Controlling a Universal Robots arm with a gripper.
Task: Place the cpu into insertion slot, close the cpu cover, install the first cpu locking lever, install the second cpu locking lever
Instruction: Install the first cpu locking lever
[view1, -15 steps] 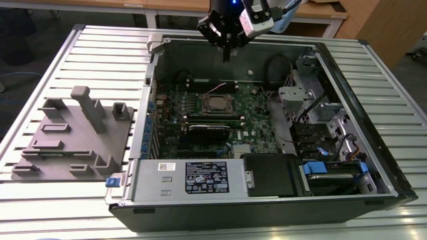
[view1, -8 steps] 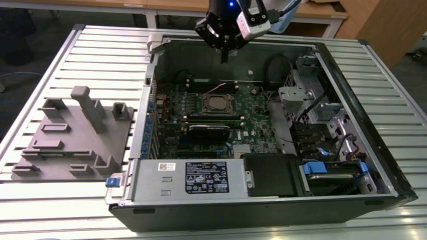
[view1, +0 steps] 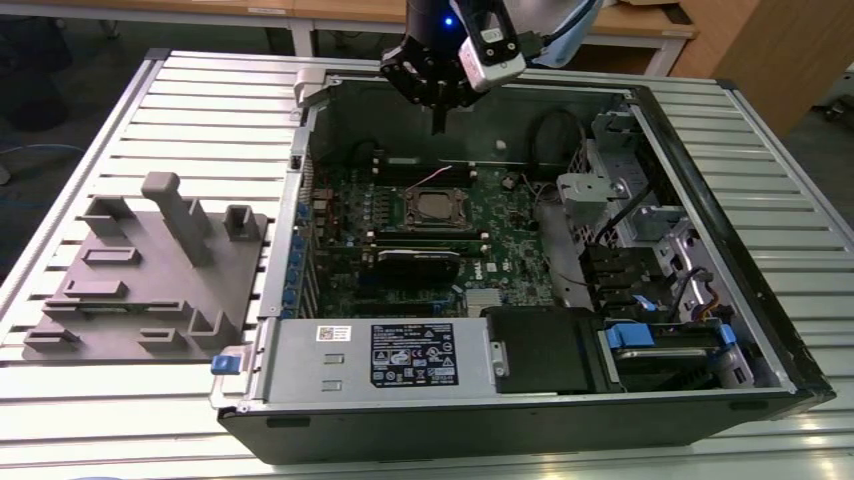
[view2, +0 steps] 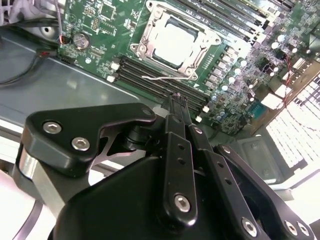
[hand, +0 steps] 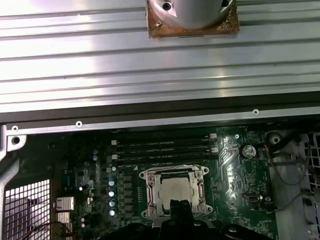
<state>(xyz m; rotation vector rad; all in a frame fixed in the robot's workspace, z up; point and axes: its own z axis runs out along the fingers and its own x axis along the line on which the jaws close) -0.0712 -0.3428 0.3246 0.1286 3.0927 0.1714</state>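
Note:
The cpu lies in the insertion slot on the green board inside the open computer case. Its dull silver top shows in both wrist views. The cpu cover lies flat around the chip as a silvery frame. A thin wire lever runs along one side of the socket. My gripper hangs just inside the case's far wall, well clear of the board. Its black fingers are shut together with nothing between them, and in both wrist views the gripper tapers toward the socket.
A grey moulded fixture stands on the slatted table at the exterior view's left. Inside the case are the power supply, black memory slots, cables and a drive cage at the exterior view's right.

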